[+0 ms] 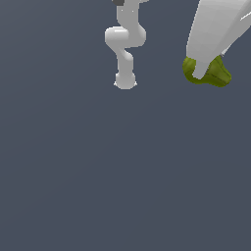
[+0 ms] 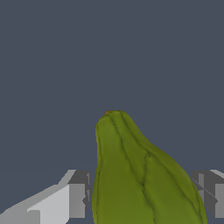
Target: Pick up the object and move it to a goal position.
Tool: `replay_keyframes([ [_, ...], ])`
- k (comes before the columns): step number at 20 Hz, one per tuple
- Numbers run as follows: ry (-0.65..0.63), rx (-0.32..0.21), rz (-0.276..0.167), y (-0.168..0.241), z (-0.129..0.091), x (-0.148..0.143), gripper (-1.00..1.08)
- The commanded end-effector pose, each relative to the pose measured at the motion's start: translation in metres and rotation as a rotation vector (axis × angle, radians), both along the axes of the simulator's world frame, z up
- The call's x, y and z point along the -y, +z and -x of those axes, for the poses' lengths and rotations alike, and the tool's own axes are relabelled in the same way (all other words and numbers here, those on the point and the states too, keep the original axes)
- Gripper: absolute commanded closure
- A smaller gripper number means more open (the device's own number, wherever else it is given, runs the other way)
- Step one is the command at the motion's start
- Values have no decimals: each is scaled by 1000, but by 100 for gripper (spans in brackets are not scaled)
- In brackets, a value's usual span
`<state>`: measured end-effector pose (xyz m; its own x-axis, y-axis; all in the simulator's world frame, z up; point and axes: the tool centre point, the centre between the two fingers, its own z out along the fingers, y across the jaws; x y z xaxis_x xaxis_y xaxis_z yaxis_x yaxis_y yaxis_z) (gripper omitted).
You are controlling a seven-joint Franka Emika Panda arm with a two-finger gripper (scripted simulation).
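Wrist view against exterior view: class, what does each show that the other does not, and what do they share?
Only the wrist view shows the two fingers flanking the object. Only the exterior view shows the robot's arm standing farther back and the gripper over the object. Both show the olive-green object against plain dark grey ground.

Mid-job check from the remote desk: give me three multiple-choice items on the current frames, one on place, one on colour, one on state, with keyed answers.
1. In the exterior view, the object sits:
A. upper right, at the hand
B. lower left
C. centre

2. The object's colour is:
A. red
B. olive green
C. blue

3. In the wrist view, the fingers stand:
A. both on one side of the object
B. far above it
C. one on each side of it

Answers:
1. A, it shows beneath the white hand there.
2. B, both views render it olive green.
3. C, the object fills the gap between them; whether they are actually clamped on it is unclear.
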<state>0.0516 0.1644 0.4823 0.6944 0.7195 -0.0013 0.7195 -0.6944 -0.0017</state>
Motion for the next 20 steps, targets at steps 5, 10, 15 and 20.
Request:
replay_keyframes([
  [5, 0, 2, 0, 17, -2, -3, 108],
  [10, -1, 2, 0, 23, -4, -4, 108],
  [15, -1, 2, 0, 25, -4, -4, 108],
  [20, -1, 2, 0, 26, -4, -4, 108],
])
